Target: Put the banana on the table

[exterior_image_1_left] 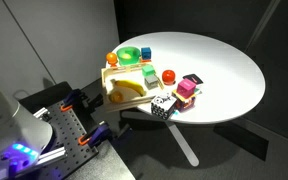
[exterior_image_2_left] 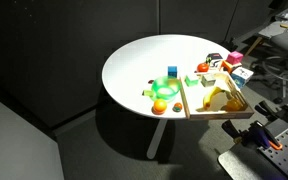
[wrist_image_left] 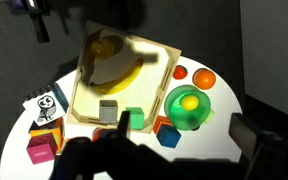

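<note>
The banana (wrist_image_left: 129,70) lies slantwise across the wooden tray (wrist_image_left: 144,95), ahead of the gripper (wrist_image_left: 184,140), whose jaws are spread apart, holding nothing

Elevated exteriors, perhaps opposite; wrist above table (exterior_image_1_left: 224,75).

Banana (exterior_image_1_left: 127,90): small, curved, yellow toy, lying flat on its side on a light wooden tray (exterior_image_1_left: 112,76), not on the bare tabletop. The tray sits at the table's edge nearest the robot. The same banana shows in the other exterior view (exterior_image_2_left: 221,97) and in the wrist view (wrist_image_left: 124,70). Table (exterior_image_1_left: 224,70): large, round, white-topped, on a single central pedestal with grey feet; its far half is bare white (exterior_image_2_left: 144,65) (wrist_image_left: 216,135).
</note>
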